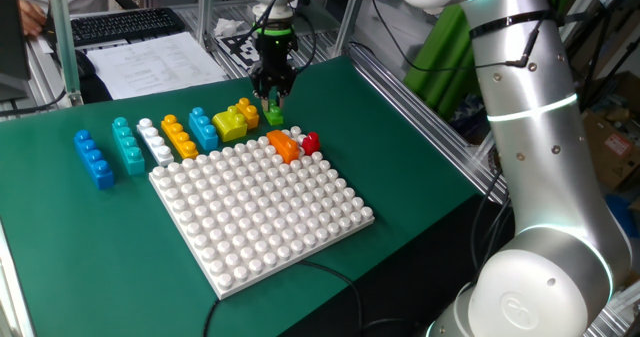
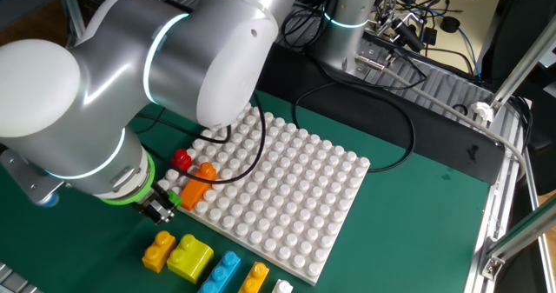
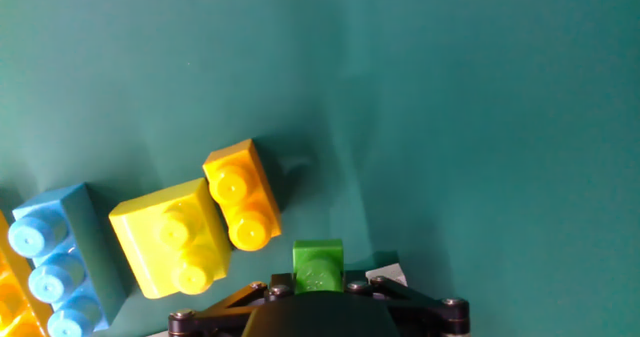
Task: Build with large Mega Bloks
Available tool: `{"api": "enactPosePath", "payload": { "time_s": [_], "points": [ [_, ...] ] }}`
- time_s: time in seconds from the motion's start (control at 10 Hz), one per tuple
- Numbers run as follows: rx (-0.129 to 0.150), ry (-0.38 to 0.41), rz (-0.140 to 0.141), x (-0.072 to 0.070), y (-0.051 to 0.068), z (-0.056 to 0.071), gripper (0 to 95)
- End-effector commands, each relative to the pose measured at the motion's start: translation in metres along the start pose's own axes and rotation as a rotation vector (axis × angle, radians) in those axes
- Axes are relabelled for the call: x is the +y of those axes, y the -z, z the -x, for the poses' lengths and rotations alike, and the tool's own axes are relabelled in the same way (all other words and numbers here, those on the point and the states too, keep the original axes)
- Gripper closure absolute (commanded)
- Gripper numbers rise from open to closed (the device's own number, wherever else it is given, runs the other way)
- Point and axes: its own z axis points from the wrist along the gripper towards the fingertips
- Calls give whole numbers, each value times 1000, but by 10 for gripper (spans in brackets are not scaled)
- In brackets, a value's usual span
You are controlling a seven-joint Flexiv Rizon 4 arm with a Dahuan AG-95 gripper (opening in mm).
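Note:
My gripper [image 1: 272,99] is shut on a small green Mega Blok [image 1: 274,116], just behind the white studded baseplate [image 1: 260,212]. In the hand view the green blok [image 3: 318,262] sticks out between the jaws over the green mat. An orange blok [image 1: 284,145] and a red blok [image 1: 310,142] sit at the baseplate's far corner. Left of the gripper lie an amber blok [image 3: 242,195], a yellow blok [image 3: 175,237] and a blue blok [image 3: 55,262]. In the other fixed view the gripper [image 2: 161,208] is beside the orange blok [image 2: 196,184].
A row of loose bloks runs along the baseplate's back edge: blue [image 1: 93,157], teal [image 1: 128,144], white [image 1: 155,142], orange [image 1: 180,137], blue [image 1: 203,129]. A black cable [image 2: 365,102] crosses the mat's edge. Papers and a keyboard [image 1: 120,25] lie beyond the mat.

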Motion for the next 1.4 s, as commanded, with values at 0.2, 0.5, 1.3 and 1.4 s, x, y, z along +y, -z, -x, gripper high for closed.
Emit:
{"api": "enactPosePath", "payload": {
  "time_s": [0.2,0.5,1.3,1.4],
  "points": [
    [0,-8,-7,0,1,4,950],
    [13,44,-6,0,1,4,950],
    [7,195,8,-78,-11,65,950],
    [8,189,17,-78,-11,65,950]
  ]
}}
